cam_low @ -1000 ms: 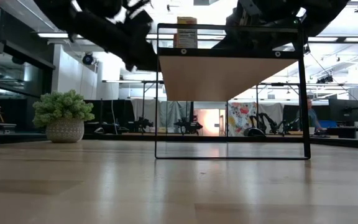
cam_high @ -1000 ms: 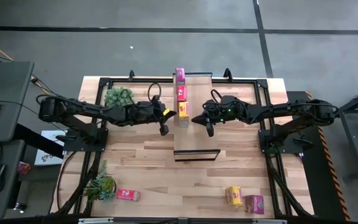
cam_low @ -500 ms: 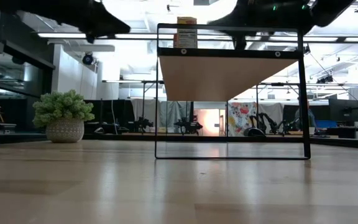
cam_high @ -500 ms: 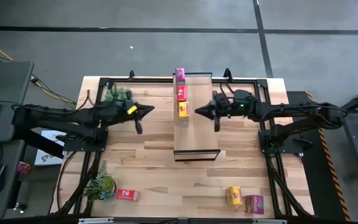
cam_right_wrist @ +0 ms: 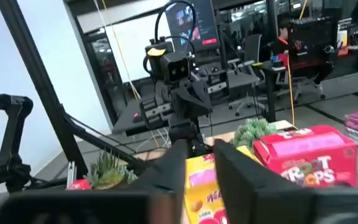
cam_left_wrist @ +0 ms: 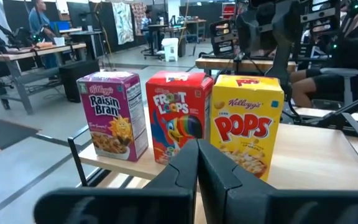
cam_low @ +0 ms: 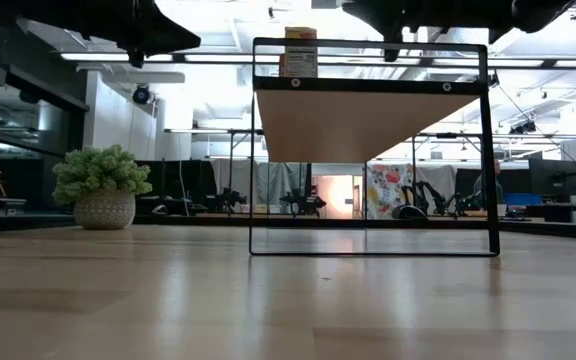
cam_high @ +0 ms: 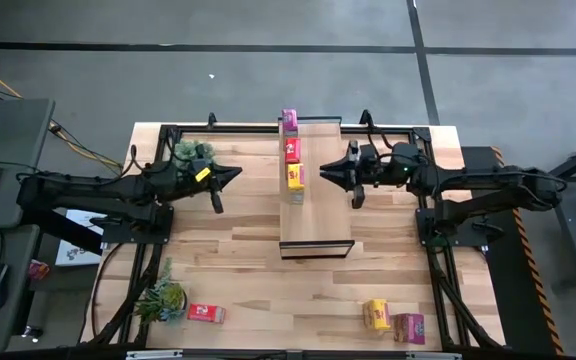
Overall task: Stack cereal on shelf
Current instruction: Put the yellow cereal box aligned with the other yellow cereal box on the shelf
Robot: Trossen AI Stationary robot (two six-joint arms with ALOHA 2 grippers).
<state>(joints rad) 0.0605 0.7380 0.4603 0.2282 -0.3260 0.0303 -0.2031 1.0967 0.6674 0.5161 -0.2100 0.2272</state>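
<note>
The shelf (cam_high: 323, 215) stands at the table's middle, raised on a dark frame (cam_low: 368, 120). Three cereal boxes stand upright in a row along its left edge: magenta (cam_high: 288, 120) farthest, red (cam_high: 292, 150), then yellow (cam_high: 295, 179). They also show in the left wrist view: magenta (cam_left_wrist: 112, 115), red (cam_left_wrist: 178, 118), yellow (cam_left_wrist: 246, 124). My left gripper (cam_high: 236, 173) is shut and empty, left of the shelf, pointing at the boxes. My right gripper (cam_high: 323, 176) hovers over the shelf right of the yellow box (cam_right_wrist: 197, 180), narrowly open and empty.
Three more boxes lie near the table's front edge: red (cam_high: 206, 313), yellow (cam_high: 376, 315), magenta (cam_high: 408, 327). Potted plants stand at the far left (cam_high: 190, 152) and the near left (cam_high: 161, 298). The shelf's right part is bare.
Both grippers have drawn back from the yellow box on the shelf. My left gripper has gone toward the table's left edge. My right gripper has gone toward the right and a little toward the far edge. The three boxes stay standing on the shelf.
</note>
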